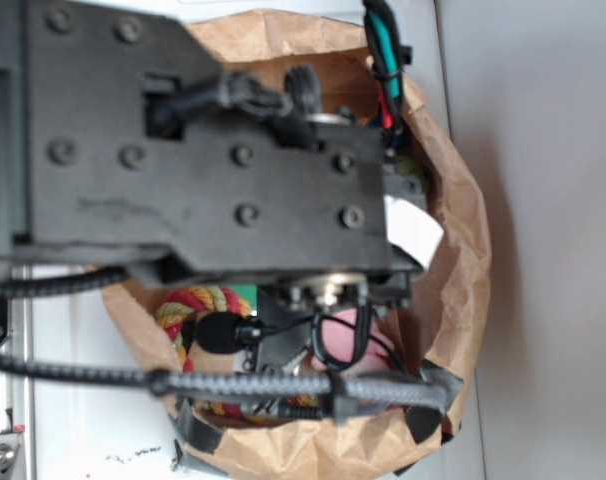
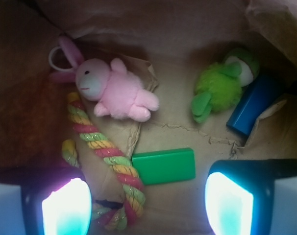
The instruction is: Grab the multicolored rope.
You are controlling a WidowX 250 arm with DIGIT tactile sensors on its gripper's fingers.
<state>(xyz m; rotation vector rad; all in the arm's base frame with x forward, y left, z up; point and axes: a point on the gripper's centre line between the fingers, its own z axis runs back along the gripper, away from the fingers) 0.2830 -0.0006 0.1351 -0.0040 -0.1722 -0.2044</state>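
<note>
The thick twisted cotton rope (image 2: 107, 161) with red-pink, yellow and light green strands is seen in the wrist view on the floor of a crumpled brown paper bag (image 2: 187, 44). The rope is bent in a loop: one long strand runs diagonally from the upper left, near the head of the pink plush bunny (image 2: 114, 93), down to the lower right, where it turns at the bottom edge of the picture. A second, shorter strand is visible further left, partly hidden behind the left fingertip. The long axis therefore goes from upper left to lower right, and the bend points to the bottom of the picture.

The gripper (image 2: 148, 200) is held above the bag floor with its jaws spread wide and nothing between them. The two pads glow at the lower left and lower right corners. The bend of the rope lies just beside the left pad, on its inner side, so most of the rope is placed between the jaws but close to the left one.

A flat green rectangular block (image 2: 164, 165) is found just beside the rope, on its right. A fluffy green plush toy (image 2: 222, 88) and a blue rectangular block (image 2: 251, 105) are lying close together, at the upper right.

In the exterior view the rope (image 1: 198, 305) is only partly visible under the black arm
</note>
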